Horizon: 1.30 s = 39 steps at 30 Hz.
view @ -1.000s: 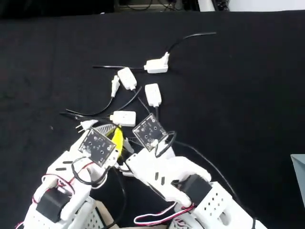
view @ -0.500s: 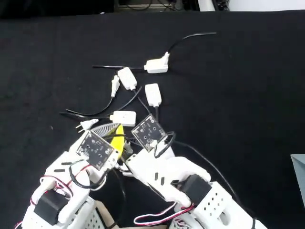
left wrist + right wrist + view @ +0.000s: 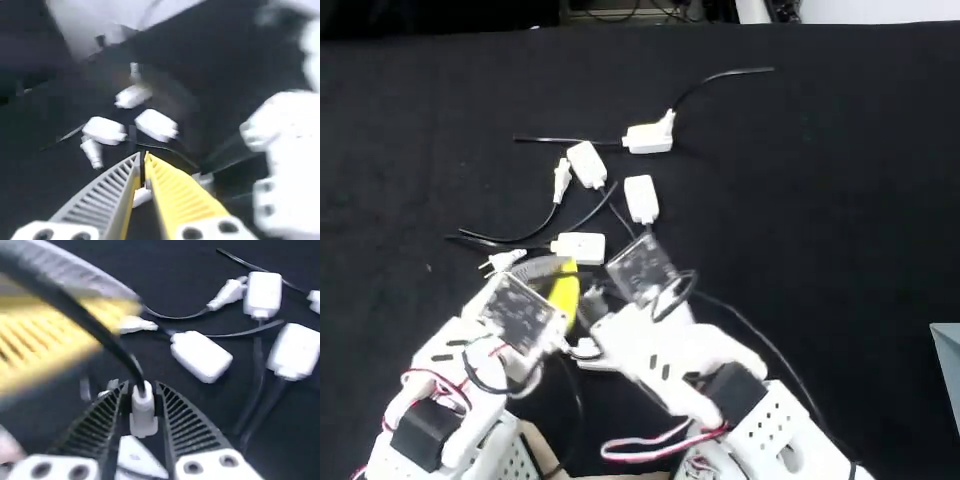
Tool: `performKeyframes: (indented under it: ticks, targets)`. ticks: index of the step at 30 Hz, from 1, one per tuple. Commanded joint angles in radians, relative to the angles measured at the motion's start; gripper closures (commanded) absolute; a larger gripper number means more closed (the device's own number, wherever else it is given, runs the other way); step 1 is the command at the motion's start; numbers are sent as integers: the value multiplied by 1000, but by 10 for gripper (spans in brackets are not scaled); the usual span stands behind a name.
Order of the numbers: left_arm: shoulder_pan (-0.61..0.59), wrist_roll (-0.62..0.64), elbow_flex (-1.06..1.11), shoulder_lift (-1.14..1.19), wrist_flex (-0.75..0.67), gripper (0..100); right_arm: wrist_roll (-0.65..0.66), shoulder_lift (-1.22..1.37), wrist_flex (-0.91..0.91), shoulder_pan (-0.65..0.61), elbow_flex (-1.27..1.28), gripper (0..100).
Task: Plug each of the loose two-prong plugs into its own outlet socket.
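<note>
On the wide black bench [image 3: 840, 200] the right arm [image 3: 670, 350] had pushed a little forward in the last second, toward the white pieces lying in the middle. Its right end effector [image 3: 141, 388] was closed on a small white two-prong plug [image 3: 142, 415] with a black cord, held near the nearest white rectangular outlet socket [image 3: 200, 356] but not touching it, so I judge the insertion was only being lined up. The grey and yellow left end effector [image 3: 141, 159] had its fingers drawn together just beside it; whether it held something I could not tell.
</note>
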Motion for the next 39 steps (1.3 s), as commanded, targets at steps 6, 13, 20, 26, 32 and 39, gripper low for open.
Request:
performKeyframes:
  ticks: [6, 13, 20, 26, 32, 39]
  targets:
    - [-390, 143, -12, 12, -78, 966, 9, -7, 2, 238, -87, 985]
    - [-403, 61, -199, 371, -26, 966, 9, -7, 2, 287, -84, 985]
    - [-406, -126, -484, 792, 115, 966, 3, -7, 2, 316, -79, 985]
    - [-401, -279, -602, 1125, 118, 938, 8, -7, 0, 356, -50, 985]
    - [-406, -371, -674, 1398, 110, 780, 5, -7, 0, 356, -42, 985]
    - [-331, -417, -714, 1580, -2, 777, 5, -7, 0, 356, -41, 985]
